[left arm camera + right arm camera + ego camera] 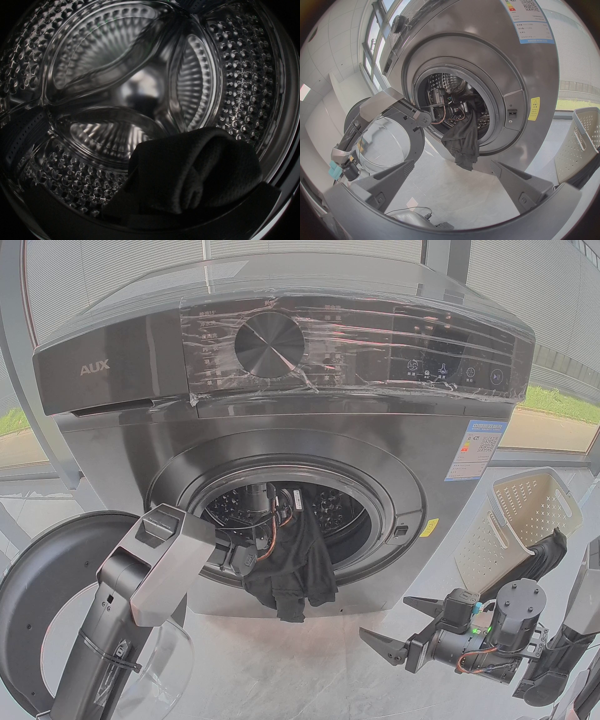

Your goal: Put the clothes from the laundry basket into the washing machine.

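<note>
Loading step: left gripper (281, 502), hold indiscernible, sits in the drum (93, 62) with the black garment (294, 565) draped over its rim, likely needing a push inward; right gripper (384, 617) gapes empty.

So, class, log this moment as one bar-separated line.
left arm: in washing machine drum | black garment: draped over door opening, hanging out | right pincer: open, empty | laundry basket: dark cloth over its edge
</note>
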Robot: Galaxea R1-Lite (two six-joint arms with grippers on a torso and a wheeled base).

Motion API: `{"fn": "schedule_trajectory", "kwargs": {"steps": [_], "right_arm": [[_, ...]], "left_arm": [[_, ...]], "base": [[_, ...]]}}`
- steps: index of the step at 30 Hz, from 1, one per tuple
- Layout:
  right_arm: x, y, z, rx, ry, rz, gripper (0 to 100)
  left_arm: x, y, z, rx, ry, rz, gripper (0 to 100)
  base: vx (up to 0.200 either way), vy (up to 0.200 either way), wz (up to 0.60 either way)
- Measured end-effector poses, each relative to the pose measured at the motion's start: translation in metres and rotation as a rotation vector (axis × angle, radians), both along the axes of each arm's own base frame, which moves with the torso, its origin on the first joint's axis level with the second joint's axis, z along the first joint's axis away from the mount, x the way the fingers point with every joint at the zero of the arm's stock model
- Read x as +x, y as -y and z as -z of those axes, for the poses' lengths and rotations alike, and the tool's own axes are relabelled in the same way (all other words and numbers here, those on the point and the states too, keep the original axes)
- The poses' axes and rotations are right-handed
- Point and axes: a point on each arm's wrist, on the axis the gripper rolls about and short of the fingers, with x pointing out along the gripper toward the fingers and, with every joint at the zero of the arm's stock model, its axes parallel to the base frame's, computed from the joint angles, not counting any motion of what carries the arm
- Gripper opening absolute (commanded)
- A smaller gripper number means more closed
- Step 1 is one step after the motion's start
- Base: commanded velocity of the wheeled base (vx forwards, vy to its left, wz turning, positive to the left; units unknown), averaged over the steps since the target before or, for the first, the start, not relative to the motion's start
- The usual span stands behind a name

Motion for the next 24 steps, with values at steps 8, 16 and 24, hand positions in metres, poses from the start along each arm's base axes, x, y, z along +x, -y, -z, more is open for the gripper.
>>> {"fn": "schedule_trajectory", "kwargs": {"steps": [8,16,24], "right_arm": [[0.000,0.000,0.000,0.000,0.001,0.000,100],[0.000,0.000,0.000,0.002,0.002,-0.001,100],[0.001,-0.001,-0.001,0.004,0.005,0.000,100]], "left_arm": [[-0.004,-0.005,0.010,0.024,-0.051,-0.006,0],[-0.010,-0.008,0.005,0.024,-0.069,-0.006,100],[-0.016,-0.005,0.002,0.016,-0.083,0.004,100]], "base": [[0.000,0.000,0.00],[0.000,0.000,0.00],[0.000,0.000,0.00]]}}
